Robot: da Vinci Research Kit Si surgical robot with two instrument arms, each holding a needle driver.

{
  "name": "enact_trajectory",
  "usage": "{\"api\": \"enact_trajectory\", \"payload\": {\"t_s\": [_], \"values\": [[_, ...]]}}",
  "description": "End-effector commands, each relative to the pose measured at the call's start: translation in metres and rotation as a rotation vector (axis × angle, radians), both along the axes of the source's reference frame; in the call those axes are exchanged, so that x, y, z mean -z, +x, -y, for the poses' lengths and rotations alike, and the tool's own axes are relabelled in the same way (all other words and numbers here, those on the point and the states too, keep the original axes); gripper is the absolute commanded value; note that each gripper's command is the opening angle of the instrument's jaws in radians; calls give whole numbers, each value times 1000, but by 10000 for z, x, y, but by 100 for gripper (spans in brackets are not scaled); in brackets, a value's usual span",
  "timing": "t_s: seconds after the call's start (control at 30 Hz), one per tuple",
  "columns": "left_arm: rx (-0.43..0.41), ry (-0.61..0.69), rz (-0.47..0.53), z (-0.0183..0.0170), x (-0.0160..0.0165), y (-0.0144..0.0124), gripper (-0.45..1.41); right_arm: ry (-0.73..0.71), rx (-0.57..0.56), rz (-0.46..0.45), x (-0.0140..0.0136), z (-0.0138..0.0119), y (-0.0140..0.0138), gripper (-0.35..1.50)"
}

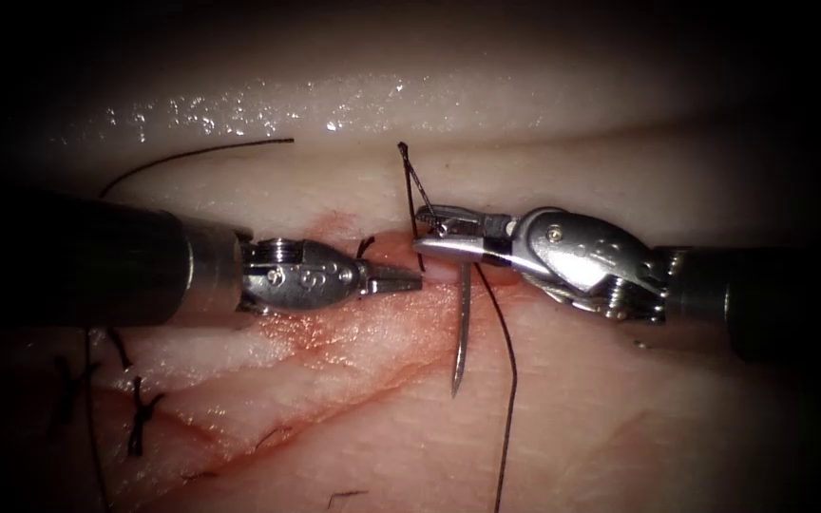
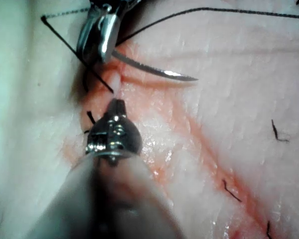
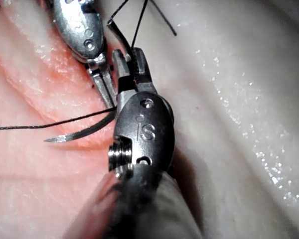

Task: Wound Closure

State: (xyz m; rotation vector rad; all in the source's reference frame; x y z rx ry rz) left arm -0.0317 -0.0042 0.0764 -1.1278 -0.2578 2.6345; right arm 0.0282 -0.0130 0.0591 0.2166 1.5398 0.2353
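Note:
The right tool (image 1: 429, 231) comes in from the right over the top end of the cut (image 1: 334, 361), its jaws shut on the needle (image 1: 460, 332) near the tail. The needle hangs down from the jaws. Its tip lies free above the tissue (image 1: 620, 408) just right of the cut, not in it. Thread (image 1: 510, 380) trails from the tail toward the lower edge, and another strand (image 1: 409, 190) rises beside the jaws. The left tool (image 1: 401, 278) is shut with its tips at the cut's upper end and holds nothing I can see. The needle (image 2: 154, 69) and the right tool (image 3: 132, 62) are seen close up.
Knotted stitches (image 1: 137, 413) cross the cut at the lower left. A loose thread (image 1: 192, 152) arcs over the pale tissue behind the left shaft. Red fluid (image 1: 315, 328) stains the cut's edges. Short cut thread ends (image 2: 276, 130) lie on the tissue.

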Motion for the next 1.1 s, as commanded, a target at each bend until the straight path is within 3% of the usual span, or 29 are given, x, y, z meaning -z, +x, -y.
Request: {"api": "enact_trajectory", "payload": {"t_s": [0.03,0.33,0.63,0.67,0.7,0.8,0.97,1.1], "values": [[-7,7,-10,1,-9,-6,-3,-24,11,-13,-7,-6,9,-35],[-15,2,-108,-6,-45,1,-3,-116,26,-43,-26,-17,20,-35],[0,10,-183,-10,-48,2,2,-189,-29,-66,-37,-31,27,-35],[-18,13,-209,-8,-48,1,16,-207,-32,-62,-38,-32,29,-35],[-42,21,-243,-5,-48,0,51,-213,-33,-61,-39,-34,30,-35],[-91,42,-318,4,-41,-4,69,-237,-36,-56,-45,-36,31,-35],[-123,50,-333,12,-37,-11,83,-265,-42,-55,-55,-29,37,-35],[-121,59,-327,9,-28,-11,73,-289,-44,-52,-65,-19,40,-35]]}}
